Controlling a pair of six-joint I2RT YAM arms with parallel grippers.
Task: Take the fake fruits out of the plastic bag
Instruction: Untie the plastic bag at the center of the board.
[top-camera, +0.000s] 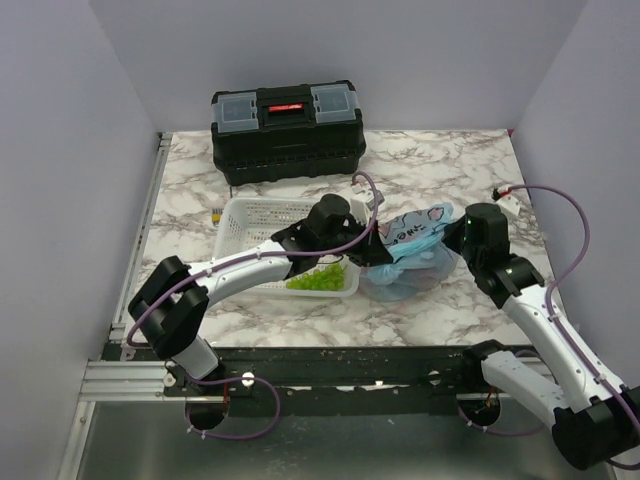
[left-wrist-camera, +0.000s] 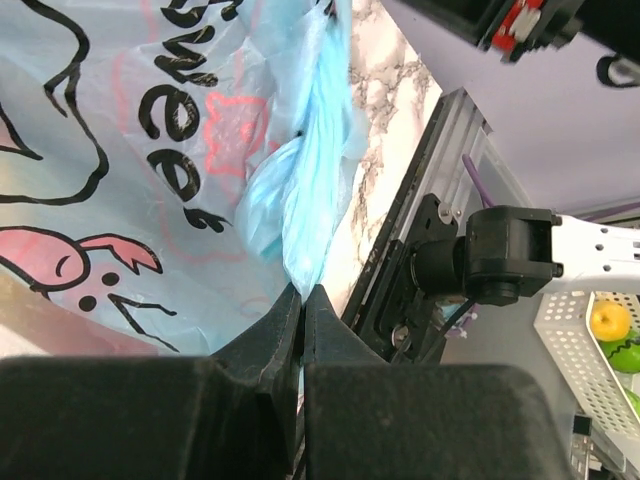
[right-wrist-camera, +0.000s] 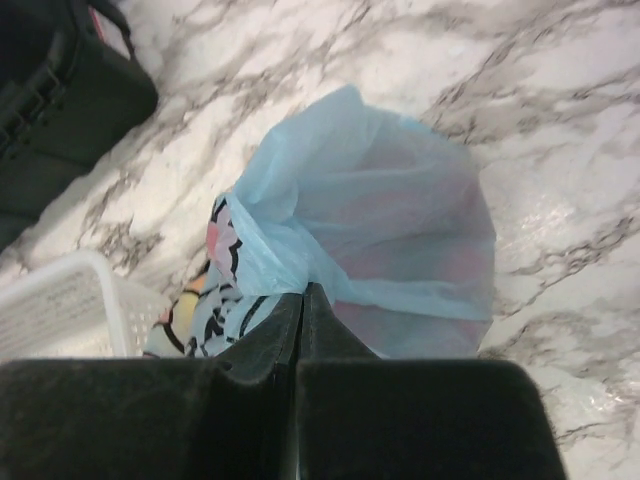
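Overhead, from the top camera, a light-blue plastic bag (top-camera: 412, 255) sat on the marble desk (top-camera: 450, 170), just right of a white mesh basket (top-camera: 250, 215) that held a pale green grape cluster (top-camera: 320, 278). A black toolbox (top-camera: 287, 133) stood at the far edge. The left arm reached across the basket so that the left hand (top-camera: 378, 248) met the bag's left side. The right hand (top-camera: 453, 240) met its right side, so the bag was held between them. No fruit lay loose on the desk.

From the left wrist camera, the left hand (left-wrist-camera: 302, 300) was shut tight, pinching a twisted strip of the blue film. The printed side of the bag filled the left of the view. At the far right, one yellow fruit (left-wrist-camera: 609, 320) lay in another basket off the desk (left-wrist-camera: 575, 340) with something green next to it.

From the right wrist camera, the right hand (right-wrist-camera: 302, 298) was likewise clamped on a fold of the bag's rim. Through the thin film, blurred reddish shapes showed, most likely fake fruits (right-wrist-camera: 400, 215) inside the bag. Their number could not be told.

Judged from this, the task looked partly done at most. One fruit was out and in the basket, and several seemed to remain bagged. The mouth needed to be opened or the bag tipped.
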